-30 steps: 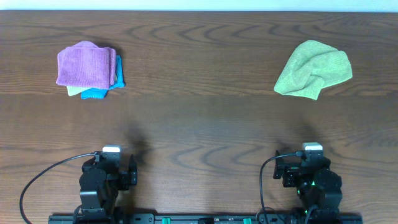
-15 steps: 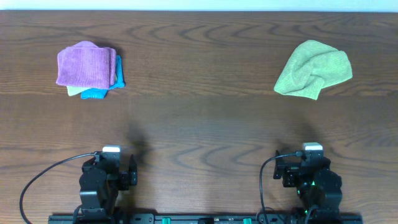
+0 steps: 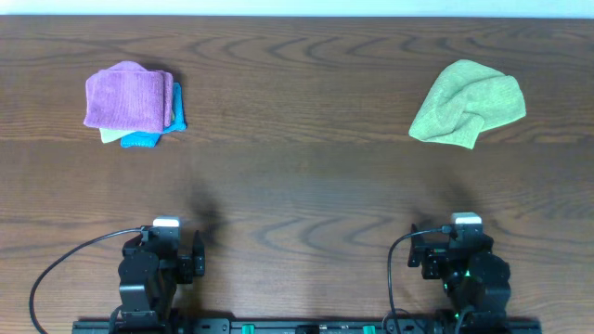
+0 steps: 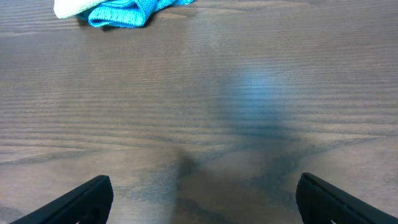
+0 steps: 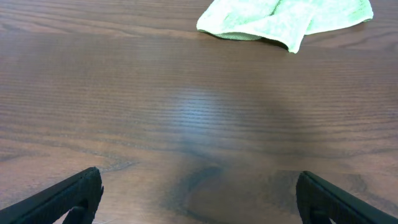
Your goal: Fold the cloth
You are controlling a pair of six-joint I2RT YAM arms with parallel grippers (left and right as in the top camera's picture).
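A: Fingers on the left gripper [image 4: 202, 202] and right gripper [image 5: 199, 199] both spread, empty?
B: Yes. The cloth [image 3: 127, 95] lies folded far left on a blue cloth [image 3: 176, 117]; a sloppy pinch could drag both, undoing it.

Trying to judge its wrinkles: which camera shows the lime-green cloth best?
The overhead view: the whole lime-green cloth shows there, crumpled, with every edge in frame. The right wrist view catches only its near part, cut off by the top edge. The left wrist view does not show it.
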